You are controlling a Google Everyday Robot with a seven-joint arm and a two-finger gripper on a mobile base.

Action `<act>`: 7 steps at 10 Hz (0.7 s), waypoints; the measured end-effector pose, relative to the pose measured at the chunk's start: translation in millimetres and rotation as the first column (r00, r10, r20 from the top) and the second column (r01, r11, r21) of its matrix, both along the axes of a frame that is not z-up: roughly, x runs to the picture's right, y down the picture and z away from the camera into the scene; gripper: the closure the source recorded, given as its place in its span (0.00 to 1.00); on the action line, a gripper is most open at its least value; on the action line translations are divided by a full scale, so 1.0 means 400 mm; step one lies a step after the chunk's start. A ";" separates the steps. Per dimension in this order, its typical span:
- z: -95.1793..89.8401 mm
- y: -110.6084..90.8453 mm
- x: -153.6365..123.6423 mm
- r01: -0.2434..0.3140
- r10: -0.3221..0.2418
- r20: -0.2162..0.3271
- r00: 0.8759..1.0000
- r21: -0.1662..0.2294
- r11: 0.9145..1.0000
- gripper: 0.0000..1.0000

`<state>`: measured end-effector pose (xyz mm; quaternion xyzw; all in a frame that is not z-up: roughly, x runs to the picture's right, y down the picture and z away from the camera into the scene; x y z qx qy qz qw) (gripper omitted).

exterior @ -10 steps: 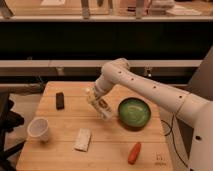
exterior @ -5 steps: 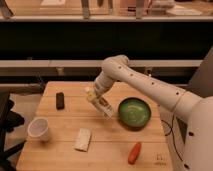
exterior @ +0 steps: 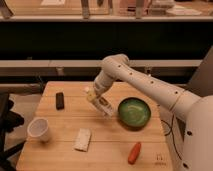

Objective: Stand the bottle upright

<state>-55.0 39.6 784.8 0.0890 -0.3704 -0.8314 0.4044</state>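
From my station I see the white arm (exterior: 150, 90) coming in from the robot's body at the right edge and sloping up and leftward over the far right part of the tabletop (exterior: 60, 155). It reaches a rounded joint above the back edge, then bends sharply, and the wrist section drops down and slightly left. The jaws sit at the end of that wrist, low over the middle of the tabletop and just left of the green bowl (exterior: 134, 111). As far as I can make out, they are closed on the upper end of the bottle (exterior: 102, 106). The bottle is tilted rather than upright, its top toward the back left under the wrist and its lower end slanting toward the front right, close to the bowl's near-left rim. I cannot tell whether that lower end touches the wood. A small black object (exterior: 60, 100) lies well to the left. A white paper cup (exterior: 39, 129) stands near the front left corner, and a flat white block (exterior: 83, 139) lies in front of the bottle. An orange-red item (exterior: 134, 152) rests near the front edge, below the bowl.
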 end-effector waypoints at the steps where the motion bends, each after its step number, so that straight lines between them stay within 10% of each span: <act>1: -0.005 -0.006 -0.016 0.049 -0.051 0.050 0.997 0.037 0.998 0.99; 7: -0.017 -0.038 -0.057 0.101 -0.137 0.227 0.964 0.161 0.982 0.99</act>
